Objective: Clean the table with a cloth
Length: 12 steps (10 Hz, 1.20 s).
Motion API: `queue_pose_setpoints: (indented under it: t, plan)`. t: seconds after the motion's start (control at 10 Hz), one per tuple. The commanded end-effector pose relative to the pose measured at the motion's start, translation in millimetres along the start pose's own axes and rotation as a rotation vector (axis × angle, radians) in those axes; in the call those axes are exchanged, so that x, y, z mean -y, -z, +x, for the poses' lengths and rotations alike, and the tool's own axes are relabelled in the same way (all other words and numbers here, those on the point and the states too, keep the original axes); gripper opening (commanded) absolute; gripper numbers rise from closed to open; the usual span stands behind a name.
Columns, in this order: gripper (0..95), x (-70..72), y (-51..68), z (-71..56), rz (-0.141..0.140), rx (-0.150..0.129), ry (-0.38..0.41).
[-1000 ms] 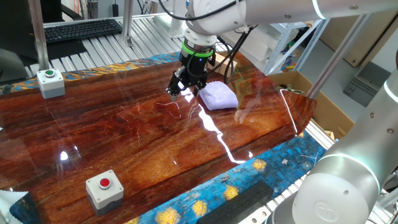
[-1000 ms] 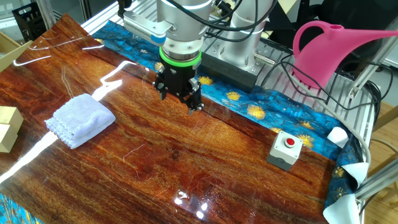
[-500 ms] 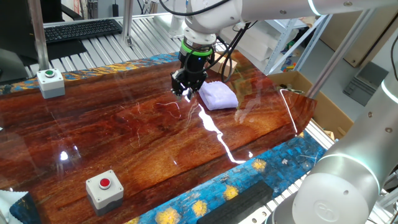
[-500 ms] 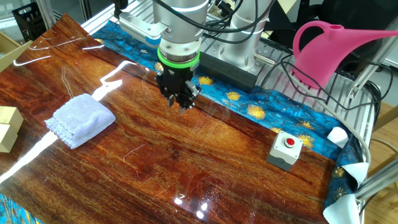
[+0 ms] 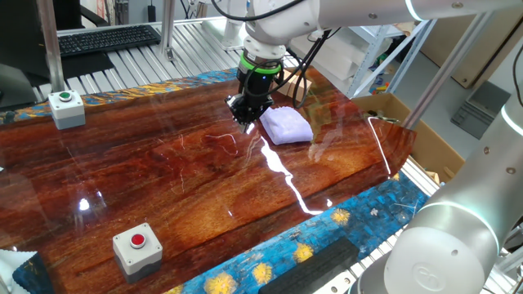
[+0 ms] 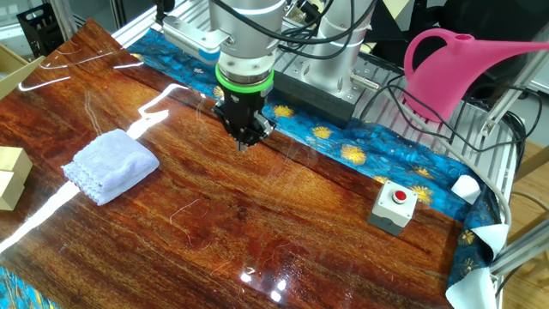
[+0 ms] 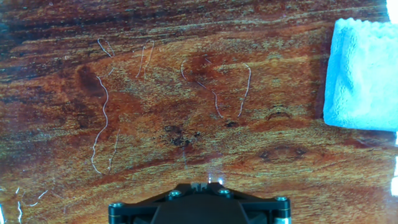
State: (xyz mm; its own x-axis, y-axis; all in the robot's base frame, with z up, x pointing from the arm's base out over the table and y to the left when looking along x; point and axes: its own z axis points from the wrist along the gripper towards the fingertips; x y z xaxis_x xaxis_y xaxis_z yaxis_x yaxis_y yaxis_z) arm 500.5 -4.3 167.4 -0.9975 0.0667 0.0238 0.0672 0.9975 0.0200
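The pale lavender cloth (image 5: 286, 126) lies folded on the glossy reddish-brown table (image 5: 188, 188). It also shows in the other fixed view (image 6: 110, 167) and at the right edge of the hand view (image 7: 364, 74). My gripper (image 5: 248, 121) hangs well above the wood just left of the cloth, apart from it. Its fingers are together and hold nothing, as the other fixed view (image 6: 243, 144) and the hand view (image 7: 200, 184) show. Fine pale scratch-like lines mark the table (image 7: 186, 93) under the hand.
A green-button box (image 5: 65, 109) stands at the far left and a red-button box (image 5: 139, 247) near the front edge. In the other fixed view, small tan boxes (image 6: 10, 176) sit beside the cloth and a pink watering can (image 6: 463, 60) stands off the table.
The fingers have come together from spread to shut. The hand has stayed beside the cloth. The cloth has not moved.
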Motion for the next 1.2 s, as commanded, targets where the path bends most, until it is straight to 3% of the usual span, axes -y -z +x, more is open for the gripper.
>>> queue_pose_setpoints:
  t: [0.1,0.4,1.0,1.2]
  plan:
    - [0.0,0.4,-0.2,0.2,0.001,0.001,-0.002]
    - [0.0,4.7,-2.1,-0.8,0.002,0.002,-0.003]
    - [0.0,45.6,-18.3,-6.1,0.007,-0.003,0.027]
    - [0.0,54.6,-22.6,-7.0,0.004,-0.022,0.012]
